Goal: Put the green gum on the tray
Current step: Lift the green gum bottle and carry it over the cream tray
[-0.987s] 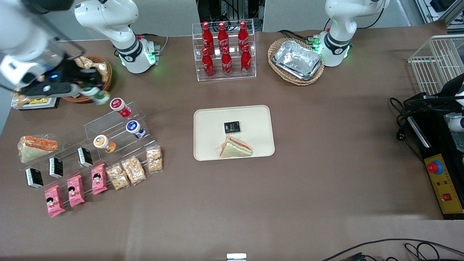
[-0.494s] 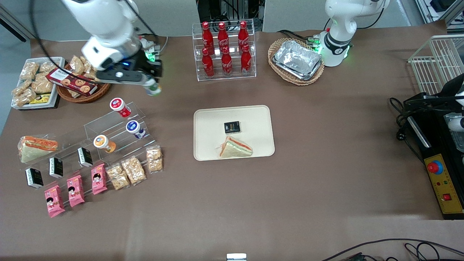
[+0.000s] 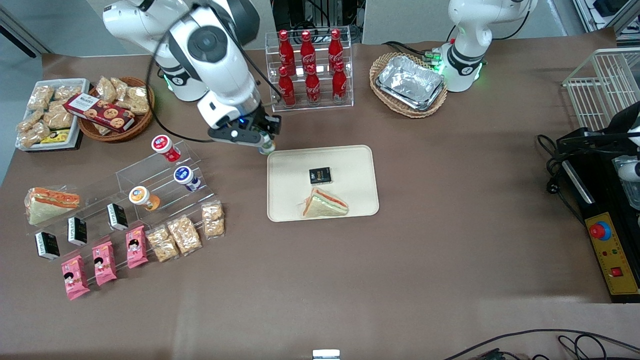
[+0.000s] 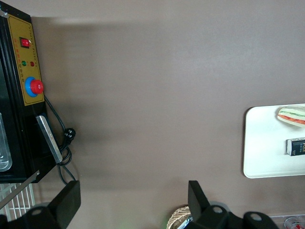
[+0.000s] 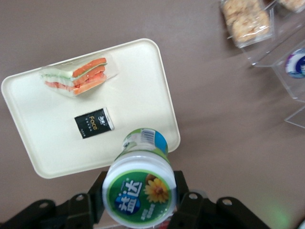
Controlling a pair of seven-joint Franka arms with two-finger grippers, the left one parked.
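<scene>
My right gripper [image 3: 261,141] is shut on the green gum [image 3: 267,146], a small green bottle whose white cap carries a green-and-yellow flower label [image 5: 140,192]. It holds the bottle in the air high above the corner of the cream tray [image 3: 350,165] that lies toward the working arm's end and farthest from the front camera. The tray [image 5: 138,90] holds a wrapped sandwich [image 3: 325,204] and a small black packet [image 3: 320,175]. In the right wrist view the black fingers [image 5: 188,200] flank the cap.
A clear stepped rack [image 3: 165,170] with red, blue and orange bottles stands toward the working arm's end. A cola bottle rack [image 3: 310,70] and a wicker basket with foil trays [image 3: 409,82] stand farther from the front camera than the tray. Snack packs lie near the rack.
My gripper has carried the green gum from above the snack basket at the working arm's end toward the middle, reaching the tray's corner.
</scene>
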